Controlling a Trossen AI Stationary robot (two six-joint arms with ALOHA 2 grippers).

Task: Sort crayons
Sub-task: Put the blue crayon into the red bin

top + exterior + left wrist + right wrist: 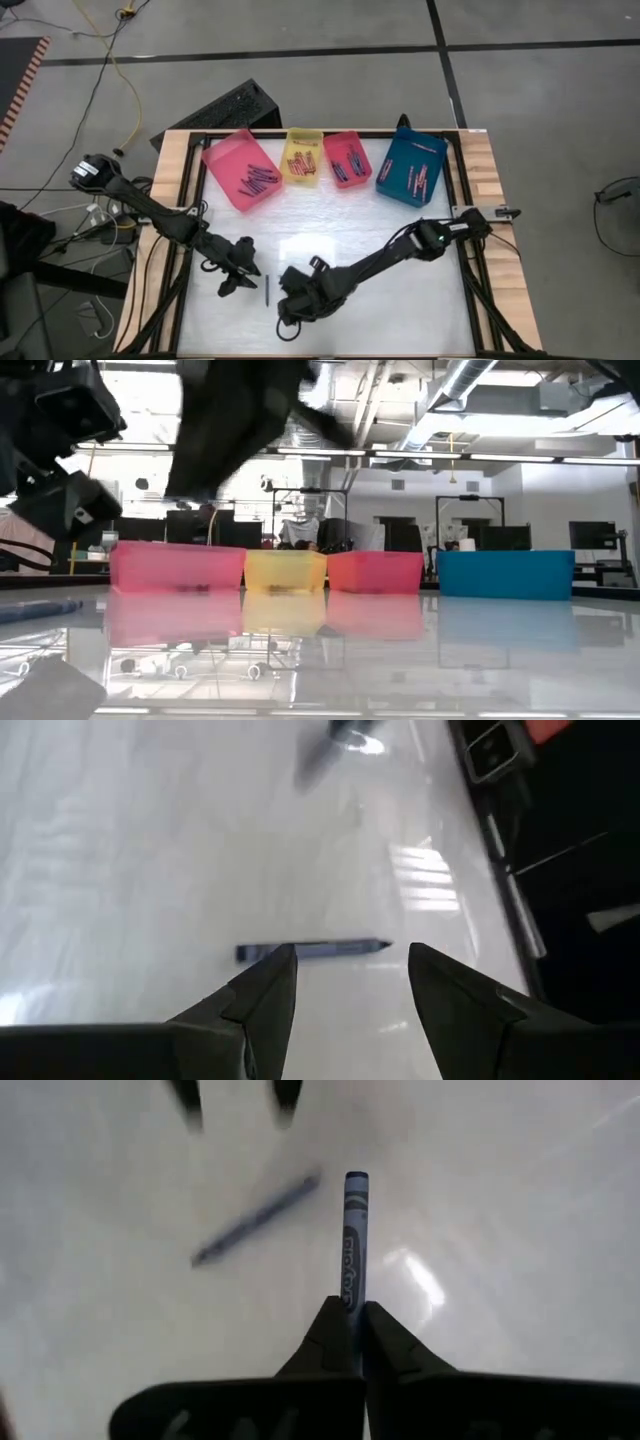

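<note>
The right gripper (352,1330) is clamped on a blue crayon (354,1230) that sticks out past its fingertips, low over the table (400,290), while just beside it the left gripper (350,982) hovers spread wide over a second blue crayon (315,950) lying flat, well apart from the four trays (245,170).

1 blue crayon (355,1230) pinched upright-ish; another (312,951) flat on table; rest prob. in trays.

Right tool (352,1330) clamped shut; left tool (350,982) spread, low.
</note>
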